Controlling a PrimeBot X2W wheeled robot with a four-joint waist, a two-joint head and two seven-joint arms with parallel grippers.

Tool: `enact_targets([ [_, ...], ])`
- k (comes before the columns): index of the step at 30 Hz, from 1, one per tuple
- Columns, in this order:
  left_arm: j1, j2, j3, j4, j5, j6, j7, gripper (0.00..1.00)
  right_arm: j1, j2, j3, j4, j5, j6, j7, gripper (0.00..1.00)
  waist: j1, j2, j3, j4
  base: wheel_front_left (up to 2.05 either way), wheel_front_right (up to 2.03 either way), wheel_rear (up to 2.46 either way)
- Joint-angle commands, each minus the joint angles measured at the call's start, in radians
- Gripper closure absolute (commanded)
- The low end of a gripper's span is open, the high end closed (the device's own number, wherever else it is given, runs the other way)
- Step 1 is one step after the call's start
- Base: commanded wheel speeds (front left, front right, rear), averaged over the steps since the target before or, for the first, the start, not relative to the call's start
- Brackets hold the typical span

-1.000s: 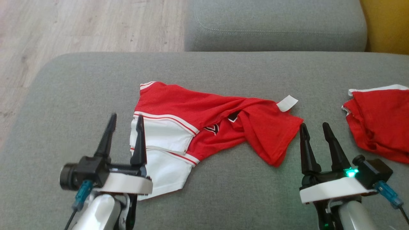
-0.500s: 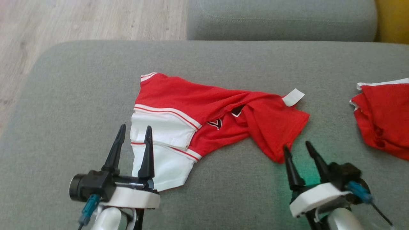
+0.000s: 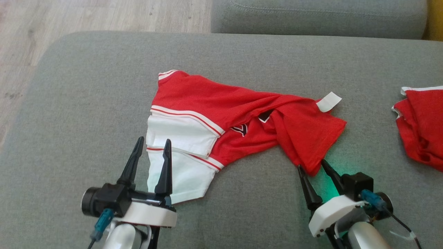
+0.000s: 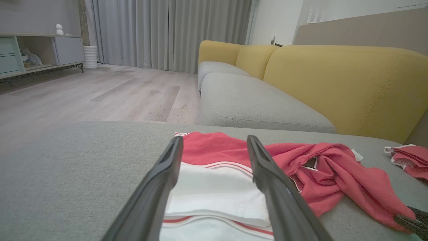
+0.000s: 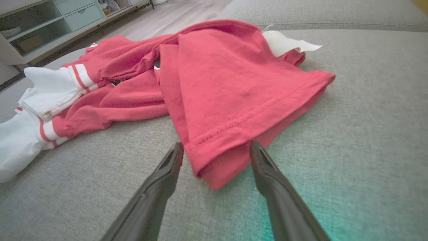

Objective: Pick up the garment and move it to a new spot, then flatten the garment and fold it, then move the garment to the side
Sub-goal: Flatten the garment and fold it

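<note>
Now the red-and-white shirt [image 3: 221, 117] lies crumpled in the middle of the frame on the grey cushion [image 3: 86, 86]. Its white part is toward the lower left and its red hem toward the right, and a white tag [image 3: 328, 102] pokes out at its upper right edge. Left gripper [image 3: 154, 139], lower left: jaws spread wide, grasping nothing, one finger over the white cloth and the other over bare cushion. Right gripper [image 3: 311, 164], lower right: spread wide too, fingers straddling the red hem corner, not clamped on it. Another red cloth [image 3: 420, 128] sits well apart at the right edge.
</note>
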Motion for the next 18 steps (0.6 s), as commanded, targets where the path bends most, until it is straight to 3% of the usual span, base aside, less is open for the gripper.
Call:
enact_targets([
  [1, -0.051, -0.005, 0.043, -0.025, 0.01, -0.008, -0.005, 0.0, -0.049, -0.003, 0.022, -0.016, -0.006, -0.001, -0.009, 0.0, -0.0001, -0.0001, 0.004, 0.001, 0.0, 0.0, 0.0],
  [5, -0.058, -0.01, 0.05, -0.021, 0.018, -0.019, -0.005, 0.0, -0.067, -0.003, 0.019, 0.003, -0.006, -0.001, -0.014, 0.0, -0.0001, -0.0001, 0.015, 0.004, 0.0, 0.0, 0.0],
  [6, -0.06, -0.012, 0.051, -0.02, 0.019, -0.022, -0.005, 0.0, -0.072, -0.003, 0.017, 0.007, -0.004, -0.001, -0.015, 0.29, -0.0001, -0.0001, 0.018, 0.005, 0.0, 0.0, 0.0],
  [7, -0.061, -0.013, 0.053, -0.018, 0.021, -0.024, -0.005, 0.0, -0.076, -0.003, 0.017, 0.01, -0.002, -0.001, -0.017, 0.71, -0.0001, -0.0001, 0.02, 0.006, 0.0, 0.0, 0.0],
  [8, -0.063, -0.014, 0.054, -0.017, 0.022, -0.025, -0.005, 0.0, -0.079, -0.003, 0.016, 0.013, 0.0, -0.001, -0.018, 1.0, -0.0001, -0.0001, 0.022, 0.007, 0.0, 0.0, 0.0],
  [18, -0.057, -0.019, 0.07, -0.002, 0.029, -0.033, -0.005, 0.0, -0.096, -0.003, 0.01, -0.017, 0.02, -0.001, -0.056, 1.0, -0.0001, -0.0001, -0.006, 0.004, 0.0, 0.0, 0.0],
])
